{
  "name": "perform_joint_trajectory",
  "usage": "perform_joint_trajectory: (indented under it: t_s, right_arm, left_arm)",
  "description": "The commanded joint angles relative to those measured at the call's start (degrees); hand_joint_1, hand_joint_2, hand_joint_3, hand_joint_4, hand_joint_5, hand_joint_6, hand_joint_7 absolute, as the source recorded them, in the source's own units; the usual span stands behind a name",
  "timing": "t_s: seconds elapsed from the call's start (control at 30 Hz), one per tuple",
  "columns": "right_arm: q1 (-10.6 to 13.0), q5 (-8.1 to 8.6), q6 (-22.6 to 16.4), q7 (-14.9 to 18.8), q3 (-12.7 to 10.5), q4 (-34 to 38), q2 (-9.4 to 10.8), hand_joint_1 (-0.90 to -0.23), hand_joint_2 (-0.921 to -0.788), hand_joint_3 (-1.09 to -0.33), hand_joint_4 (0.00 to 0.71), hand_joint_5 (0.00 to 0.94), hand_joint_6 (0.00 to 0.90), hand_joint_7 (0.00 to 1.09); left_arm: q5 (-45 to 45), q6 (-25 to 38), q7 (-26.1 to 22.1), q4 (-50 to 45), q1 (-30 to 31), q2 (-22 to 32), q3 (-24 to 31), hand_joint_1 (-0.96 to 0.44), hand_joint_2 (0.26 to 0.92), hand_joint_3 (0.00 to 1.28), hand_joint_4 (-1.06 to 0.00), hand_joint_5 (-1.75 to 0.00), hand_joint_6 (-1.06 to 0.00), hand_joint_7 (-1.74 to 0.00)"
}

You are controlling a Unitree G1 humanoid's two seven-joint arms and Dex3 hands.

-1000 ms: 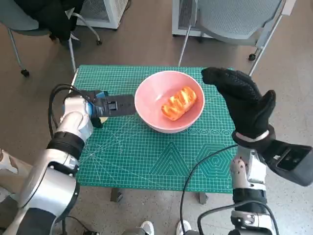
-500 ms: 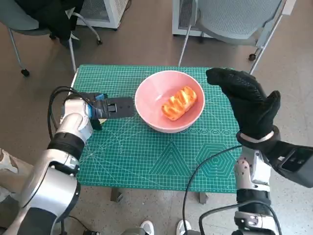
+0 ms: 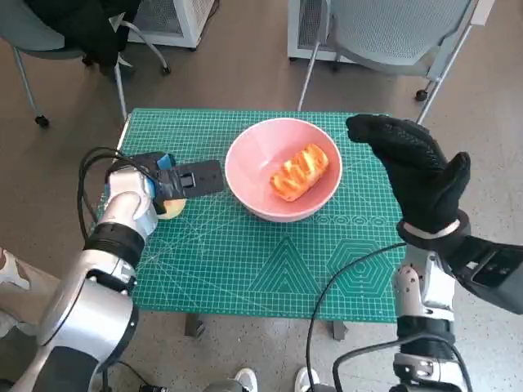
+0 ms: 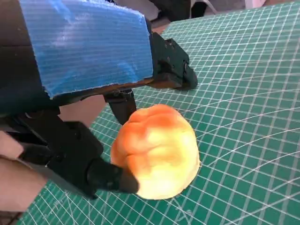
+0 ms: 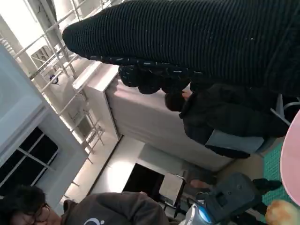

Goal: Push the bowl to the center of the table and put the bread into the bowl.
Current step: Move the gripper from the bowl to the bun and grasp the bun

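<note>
On the green cutting mat (image 3: 245, 261) covering the small table, a pink bowl (image 3: 261, 147) sits near the middle with a glazed orange bread (image 3: 299, 171) inside. Beside its rim, the left hand (image 3: 176, 181) lies low over a second, round bun (image 4: 157, 152), fingers closing on it. The gloved right hand (image 3: 413, 175) is raised above the mat's right edge, spread and holding nothing

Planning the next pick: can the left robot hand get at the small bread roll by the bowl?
Probably yes: the left robot hand is already right over the roll on the mat, fingers closing on it, nothing between.
</note>
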Motion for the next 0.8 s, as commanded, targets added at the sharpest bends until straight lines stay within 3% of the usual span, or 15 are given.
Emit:
perform_joint_trajectory:
  t_s: [0.03, 0.13, 0.23, 0.33, 0.57, 0.7, 0.73, 0.77, 0.8]
  right_arm:
    - [0.8, -0.86, 0.8, -0.6, 0.2, 0.1, -0.1, -0.704, -0.921, -0.793, 0.074, 0.003, 0.031, 0.23]
    - [0.7, -0.89, 0.8, -0.6, 0.2, 0.2, 0.0, -0.703, -0.921, -0.794, 0.073, 0.003, 0.032, 0.23]
    - [0.5, -0.91, 0.8, -0.7, 0.4, 0.4, 0.1, -0.703, -0.921, -0.794, 0.073, 0.002, 0.033, 0.23]
    - [0.3, -1.01, 0.9, -0.9, 0.5, 0.4, 0.3, -0.703, -0.921, -0.797, 0.074, 0.002, 0.033, 0.23]
    - [0.0, -1.00, 1.0, -0.8, 0.8, 0.7, 0.7, -0.705, -0.921, -0.797, 0.080, 0.005, 0.033, 0.22]
    - [-0.2, -0.84, 0.9, -0.6, 0.8, 1.1, 0.8, -0.706, -0.921, -0.797, 0.081, 0.004, 0.033, 0.22]
    - [-0.3, -0.81, 0.9, -0.5, 0.8, 1.3, 0.8, -0.706, -0.921, -0.798, 0.081, 0.004, 0.032, 0.22]
    - [-0.4, -0.70, 0.9, -0.4, 0.7, 1.4, 0.8, -0.706, -0.921, -0.798, 0.080, 0.004, 0.032, 0.22]
    - [-0.4, -0.63, 0.9, -0.3, 0.7, 1.5, 0.8, -0.706, -0.921, -0.798, 0.081, 0.004, 0.032, 0.22]
  left_arm:
    - [0.3, -0.6, 0.4, 0.1, 0.7, 0.5, -0.7, 0.40, 0.639, 0.55, -0.73, -1.27, -0.54, -0.74]
    - [-0.2, -0.4, 0.4, -0.3, 0.6, 0.8, -0.6, 0.13, 0.779, 0.32, -0.76, -1.21, -0.55, -1.01]
    - [-0.6, -0.6, 0.7, -0.8, 0.7, 1.2, -0.3, 0.04, 0.863, 0.17, -0.78, -1.17, -0.55, -1.10]
    - [-0.9, -1.0, 0.9, -1.2, 0.7, 1.6, -0.1, 0.02, 0.898, 0.10, -0.79, -1.15, -0.56, -1.12]
    - [-1.3, -1.7, 0.3, -2.0, 0.7, 2.7, 0.2, 0.00, 0.909, 0.06, -0.80, -1.14, -0.59, -1.10]
    - [-1.4, -1.5, -0.4, -1.9, 0.3, 2.9, 0.2, 0.00, 0.918, 0.10, -0.65, -1.21, -0.59, -1.20]
    - [-1.4, -1.5, -0.6, -1.9, 0.2, 2.9, 0.2, 0.14, 0.894, 0.13, -0.67, -1.21, -0.51, -1.03]
    - [-1.5, -1.3, -1.0, -2.0, 0.0, 3.0, 0.3, 0.18, 0.884, 0.14, -0.68, -1.21, -0.49, -0.95]
    - [-1.6, -1.1, -1.3, -2.1, -0.2, 3.0, 0.4, 0.25, 0.855, 0.19, -0.68, -1.23, -0.43, -0.76]
